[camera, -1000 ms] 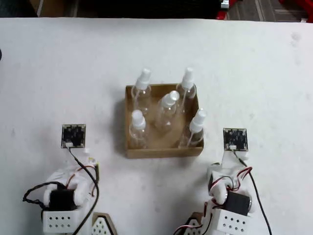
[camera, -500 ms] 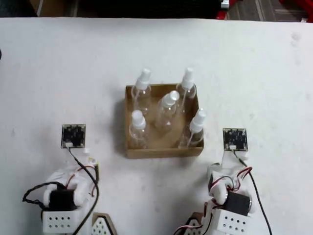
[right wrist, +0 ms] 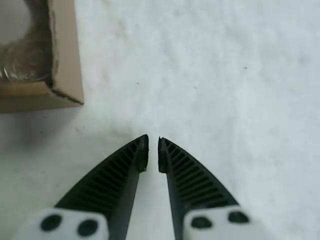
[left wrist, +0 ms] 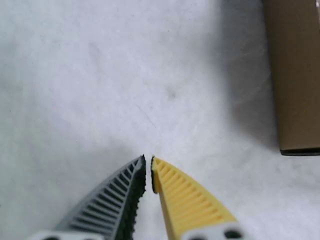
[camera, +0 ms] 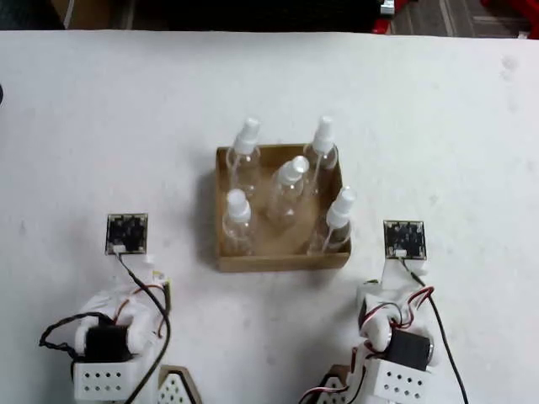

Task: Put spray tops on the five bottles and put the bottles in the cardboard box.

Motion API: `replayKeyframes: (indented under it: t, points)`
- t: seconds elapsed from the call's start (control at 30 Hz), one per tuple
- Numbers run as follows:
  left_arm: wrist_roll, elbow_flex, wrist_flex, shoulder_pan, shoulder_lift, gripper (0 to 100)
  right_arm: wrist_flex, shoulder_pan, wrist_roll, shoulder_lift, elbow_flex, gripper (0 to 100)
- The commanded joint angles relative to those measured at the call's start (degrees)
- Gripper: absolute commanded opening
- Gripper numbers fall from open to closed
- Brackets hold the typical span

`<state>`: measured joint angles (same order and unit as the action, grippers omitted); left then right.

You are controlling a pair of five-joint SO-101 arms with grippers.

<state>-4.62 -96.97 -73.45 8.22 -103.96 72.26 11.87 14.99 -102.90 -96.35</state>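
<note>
Several clear bottles with white spray tops stand upright inside the cardboard box (camera: 282, 259) at the table's middle; one bottle (camera: 289, 187) is in the centre, another (camera: 237, 220) at the near left corner. The left arm (camera: 109, 341) rests at the near left, the right arm (camera: 392, 341) at the near right, both apart from the box. My left gripper (left wrist: 148, 166) is shut, grey and yellow fingertips together over bare table, the box's side (left wrist: 294, 75) off to one edge. My right gripper (right wrist: 152, 150) is shut with nothing in it, near a box corner (right wrist: 62, 75).
The white table (camera: 438, 126) stretches wide around the box on all sides. Its far edge borders a dark floor at the top of the high view. Cables trail from both arm bases at the near edge.
</note>
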Motion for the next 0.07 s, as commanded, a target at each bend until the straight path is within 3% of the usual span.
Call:
replayKeyframes:
  t: [0.0,0.03]
  points:
    - [-0.62,0.09,-0.26,0.4,-0.4,2,0.22,0.22,0.62,-0.22,-0.44,1.5]
    - [-0.62,0.09,-0.26,0.4,-0.4,2,0.22,0.22,0.62,-0.22,-0.44,1.5]
